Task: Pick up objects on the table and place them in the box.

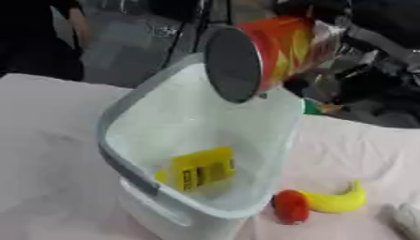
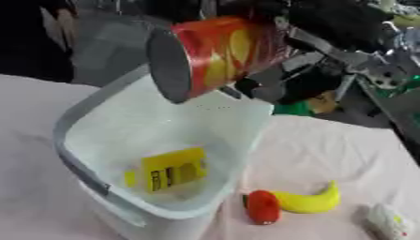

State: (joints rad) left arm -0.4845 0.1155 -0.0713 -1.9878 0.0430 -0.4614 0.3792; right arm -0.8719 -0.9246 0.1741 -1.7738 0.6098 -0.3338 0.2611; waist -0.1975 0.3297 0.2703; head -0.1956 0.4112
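My right hand (image 2: 287, 44) comes in from the upper right and is wrapped around the far end of a crisp can (image 2: 215, 54), its dark fingers curled over the can's side; I cannot make out exactly how the thumb sits, as that part blurs into the dark arm behind it. The can is a red and orange tube with yellow shapes printed on it, lying nearly on its side in the air, its round grey metal base turned toward me and tilted down. It hangs above the far rim of the box (image 1: 123, 161), over the opening and clear of the walls. The box is a pale plastic bin with a grey rim, standing near the middle of the white cloth-covered table (image 1: 49, 154), and a yellow bottle (image 1: 201, 169) with dark print lies flat on its bottom. On the table just beside the box's near right corner lie a red fruit-like piece (image 1: 290, 206) and a yellow banana (image 1: 336, 199), the two touching end to end. The right eye view shows more of my hand and arm on the can, and a whitish object (image 2: 390, 222) toward the table's near right corner; the left eye view shows only its edge. My left hand shows in neither view.
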